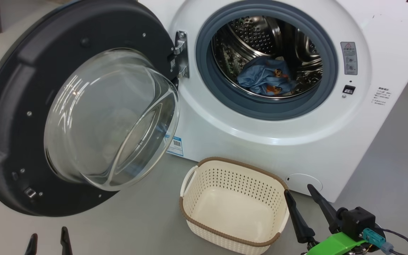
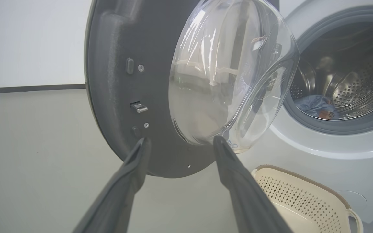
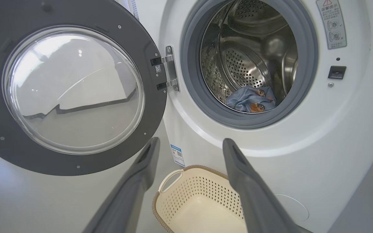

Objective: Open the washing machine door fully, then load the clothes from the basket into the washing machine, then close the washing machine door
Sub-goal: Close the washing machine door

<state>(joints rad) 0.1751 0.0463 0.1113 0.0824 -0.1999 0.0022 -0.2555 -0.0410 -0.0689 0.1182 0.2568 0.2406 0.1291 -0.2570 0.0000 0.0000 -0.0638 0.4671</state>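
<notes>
At lower left, left pincer (image 1: 48, 233) spread wide, holding nothing, washing machine door (image 1: 16, 88) swung open, basket (image 1: 232, 180) on floor (image 1: 136, 226) before the washing machine (image 1: 225, 131), clothes (image 1: 266, 79) lying inside its drum (image 1: 253, 32), right pincer (image 1: 298, 188) spread wide, holding nothing.

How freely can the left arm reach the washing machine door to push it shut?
Probably yes: the left end effector hangs open near the washing machine door, with nothing between them. The basket stands off to the right, and the clothes lie inside the drum.
</notes>
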